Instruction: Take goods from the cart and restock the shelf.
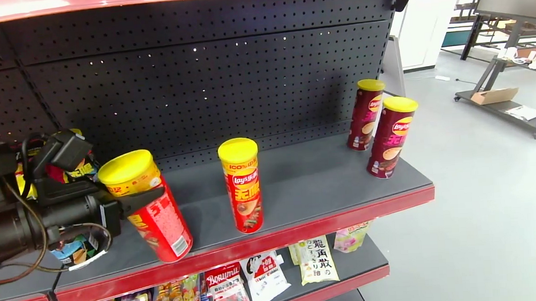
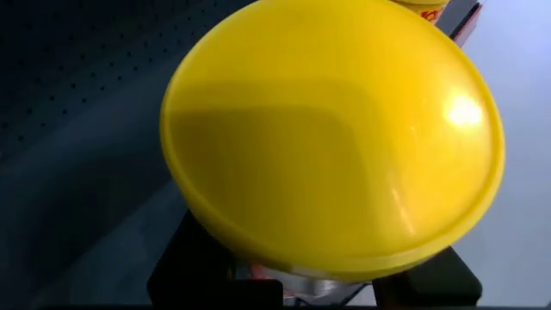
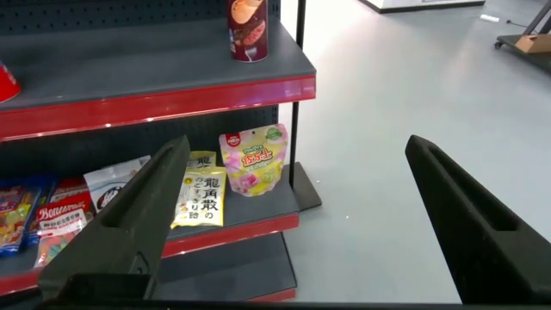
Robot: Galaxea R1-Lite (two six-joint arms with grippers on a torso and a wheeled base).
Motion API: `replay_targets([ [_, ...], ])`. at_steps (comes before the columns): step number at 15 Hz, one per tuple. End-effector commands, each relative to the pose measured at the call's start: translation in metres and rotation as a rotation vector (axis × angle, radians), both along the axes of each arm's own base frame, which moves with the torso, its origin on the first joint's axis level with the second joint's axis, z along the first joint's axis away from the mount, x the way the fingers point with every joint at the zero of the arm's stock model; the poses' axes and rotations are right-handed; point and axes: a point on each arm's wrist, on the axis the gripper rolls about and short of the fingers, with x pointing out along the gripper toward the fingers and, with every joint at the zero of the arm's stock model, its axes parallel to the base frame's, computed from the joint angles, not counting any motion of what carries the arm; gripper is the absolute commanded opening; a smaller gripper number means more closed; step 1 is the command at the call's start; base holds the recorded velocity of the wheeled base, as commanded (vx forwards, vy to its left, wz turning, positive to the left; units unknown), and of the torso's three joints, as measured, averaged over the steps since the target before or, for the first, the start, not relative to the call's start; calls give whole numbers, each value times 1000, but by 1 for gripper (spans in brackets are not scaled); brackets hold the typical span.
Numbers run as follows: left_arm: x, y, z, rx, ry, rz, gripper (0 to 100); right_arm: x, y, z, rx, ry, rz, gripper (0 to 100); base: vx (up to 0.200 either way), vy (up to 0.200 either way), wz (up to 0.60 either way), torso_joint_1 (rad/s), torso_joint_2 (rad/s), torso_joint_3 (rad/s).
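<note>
My left gripper (image 1: 146, 200) is shut on a red chip can (image 1: 160, 224) with a yellow lid, near the left of the dark shelf board (image 1: 307, 185). The can leans, its base at the shelf's red front edge. In the left wrist view the yellow lid (image 2: 331, 129) is close up above the gripper (image 2: 310, 288). A second red can (image 1: 243, 189) stands upright mid-shelf. Two maroon cans (image 1: 366, 116) (image 1: 390, 138) stand at the shelf's right end. My right gripper (image 3: 297, 151) is open and holds nothing, low in front of the lower shelves; one maroon can (image 3: 248, 30) shows above it.
A black pegboard wall (image 1: 198, 80) backs the shelf under a red upper ledge. Snack bags (image 1: 266, 276) stand on the lower shelf. More packets (image 1: 71, 169) and a round tub (image 1: 76, 250) sit behind my left arm. Grey floor (image 1: 485, 202) and a wheeled rack (image 1: 516, 102) lie to the right.
</note>
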Motion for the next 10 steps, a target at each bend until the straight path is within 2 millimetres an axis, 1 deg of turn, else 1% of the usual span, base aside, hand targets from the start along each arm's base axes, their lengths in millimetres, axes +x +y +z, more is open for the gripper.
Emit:
replay_targets([
  [1,25,-4,-11,28,-12,-22,0,0,0,0,-1,0,1,100,0,0,0,0,0,0],
  [2,33,-12,-11,23,-31,-45,0,0,0,0,-1,2,1,100,0,0,0,0,0,0],
  [4,44,-20,-8,20,-59,-67,0,0,0,0,-1,2,1,100,0,0,0,0,0,0],
  [5,49,-21,-7,18,-63,-68,0,0,0,0,-1,2,1,100,0,0,0,0,0,0],
  [10,82,-24,-18,27,-45,-63,0,0,0,0,-1,0,1,100,0,0,0,0,0,0],
])
